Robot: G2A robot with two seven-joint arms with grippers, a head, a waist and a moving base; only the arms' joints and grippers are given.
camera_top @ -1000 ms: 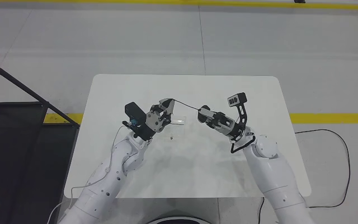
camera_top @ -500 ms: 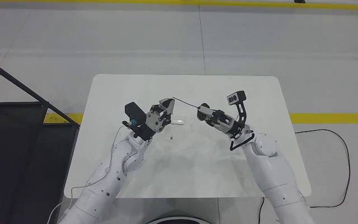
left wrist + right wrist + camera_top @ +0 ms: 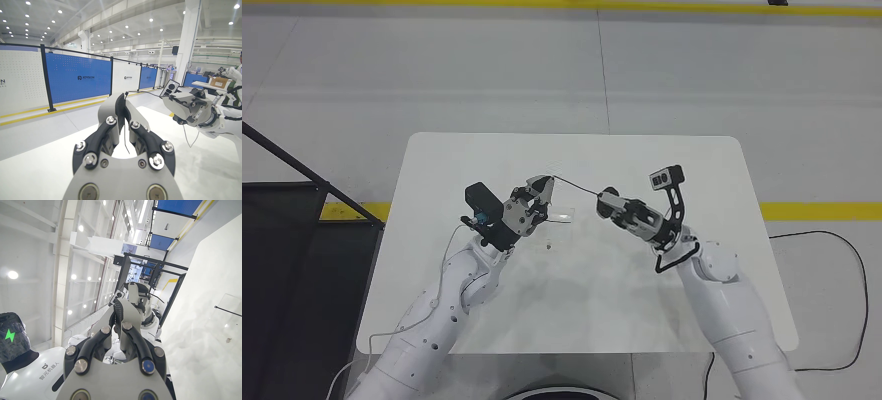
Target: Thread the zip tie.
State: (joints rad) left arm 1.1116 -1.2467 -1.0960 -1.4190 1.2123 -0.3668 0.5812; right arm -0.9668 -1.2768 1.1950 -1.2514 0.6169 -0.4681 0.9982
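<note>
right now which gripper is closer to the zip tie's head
Left. The left gripper pinches the zip tie just under its head; the right gripper holds another zip tie, farther from that head.

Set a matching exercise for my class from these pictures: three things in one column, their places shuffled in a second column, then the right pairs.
Column 1
1. thin black plastic zip tie
2. second black zip tie
3. clear flat plastic sheet

Column 2
A. flat on the white table
B. lying on the clear sheet
C. held in the air by the shut left gripper

Pairs: 1-C, 2-B, 3-A.
</note>
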